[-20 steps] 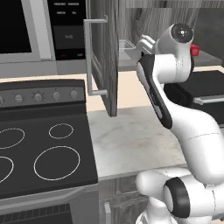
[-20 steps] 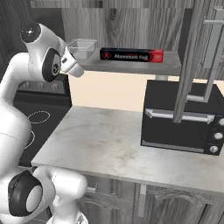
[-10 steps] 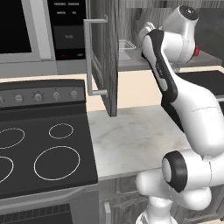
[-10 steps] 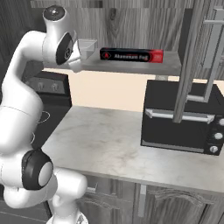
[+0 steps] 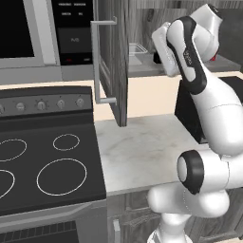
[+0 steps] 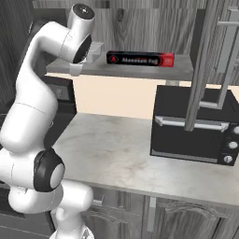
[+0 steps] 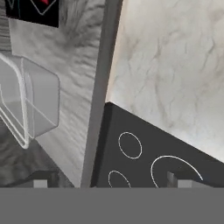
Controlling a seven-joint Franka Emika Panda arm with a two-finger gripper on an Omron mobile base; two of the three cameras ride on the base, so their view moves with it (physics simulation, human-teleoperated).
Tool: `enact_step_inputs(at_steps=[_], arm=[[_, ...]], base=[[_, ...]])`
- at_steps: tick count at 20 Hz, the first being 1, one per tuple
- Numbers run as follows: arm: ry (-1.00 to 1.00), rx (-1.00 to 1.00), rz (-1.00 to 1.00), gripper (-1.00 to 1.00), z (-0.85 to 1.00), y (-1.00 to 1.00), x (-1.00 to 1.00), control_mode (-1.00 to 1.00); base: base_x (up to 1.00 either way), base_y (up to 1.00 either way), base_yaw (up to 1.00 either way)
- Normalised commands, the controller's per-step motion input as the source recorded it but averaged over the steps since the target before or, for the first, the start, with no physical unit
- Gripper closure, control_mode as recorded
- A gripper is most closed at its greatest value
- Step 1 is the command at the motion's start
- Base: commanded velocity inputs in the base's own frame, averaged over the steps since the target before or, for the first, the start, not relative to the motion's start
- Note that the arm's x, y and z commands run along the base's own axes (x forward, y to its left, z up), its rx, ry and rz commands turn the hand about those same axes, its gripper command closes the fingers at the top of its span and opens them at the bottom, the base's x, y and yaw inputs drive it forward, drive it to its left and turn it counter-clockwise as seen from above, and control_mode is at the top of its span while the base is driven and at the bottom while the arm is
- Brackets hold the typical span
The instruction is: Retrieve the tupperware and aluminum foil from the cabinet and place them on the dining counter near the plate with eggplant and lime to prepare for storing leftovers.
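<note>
closest to me, down by the base, the stove (image 5: 47, 166) sits dark beside a bare stretch of marbled worktop (image 6: 116, 149), with the black toaster oven (image 6: 196, 135) parked at the far end of it. none of that matters to the job; it only leaves the arm room to rise.

up from there the arm bends high so the hand can come level with the shelf of the cabinet (image 5: 114, 57), whose door stands swung wide on its bar handle. the gripper (image 7: 109, 181) shows just its two small tips at the bottom of the hand view, set well apart with nothing between them, so the jaws look open and empty. i'd say it is lining up for a reach.

further in, on the shelf, the tupperware (image 7: 30, 98) lies near the front edge, close to the hand and untouched. beyond it lies the foil (image 6: 140, 59), lengthwise along the shelf. its label has a red mark and white lettering that seems to read "aluminum foil", though it is too small to be sure.
</note>
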Motion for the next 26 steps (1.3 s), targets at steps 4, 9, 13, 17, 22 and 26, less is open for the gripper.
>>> enact_step_inputs(at_steps=[4,9,13,17,22,26], arm=[[0.00,0.31,0.00,-1.00,-0.49,0.10,0.17,-1.00],[0.00,0.11,-0.01,-1.00,-0.20,0.02,0.41,-1.00],[-0.03,0.04,0.00,-1.00,0.15,0.04,0.27,-1.00],[-0.04,0.02,0.00,-1.00,0.34,0.17,0.24,-1.00],[0.09,0.00,0.00,-1.00,0.21,0.26,0.39,-1.00],[0.15,0.00,0.00,-1.00,0.00,0.08,0.56,-1.00]], base=[[0.00,0.00,0.00],[0.00,0.00,0.00],[0.00,0.00,0.00],[0.00,0.00,0.00],[0.00,0.00,0.00],[0.00,0.00,0.00]])
